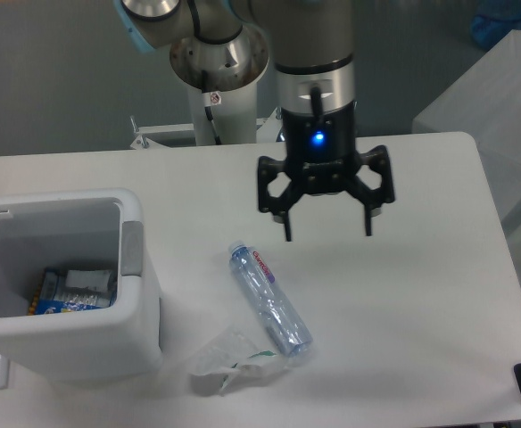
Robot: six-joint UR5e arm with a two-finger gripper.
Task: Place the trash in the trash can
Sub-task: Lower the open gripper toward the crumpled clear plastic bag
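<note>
this is looking like a robotics lab or test cell rather than a home. a grey industrial robot arm with blue joint caps (243, 27) is standing on a white metal pedestal (220, 107) bolted behind a plain white rounded table (439, 267), and a blue status light is glowing on its black two-finger gripper (326, 234). a bare grey floor is showing behind, with translucent plastic sheeting (510, 98) lying draped at the right. a white boxy plastic bin (127, 321) is sitting on the table as a staged prop.

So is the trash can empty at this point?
No. The trash can stands open, and some packaging with blue and yellow print already lies at its bottom.
</note>
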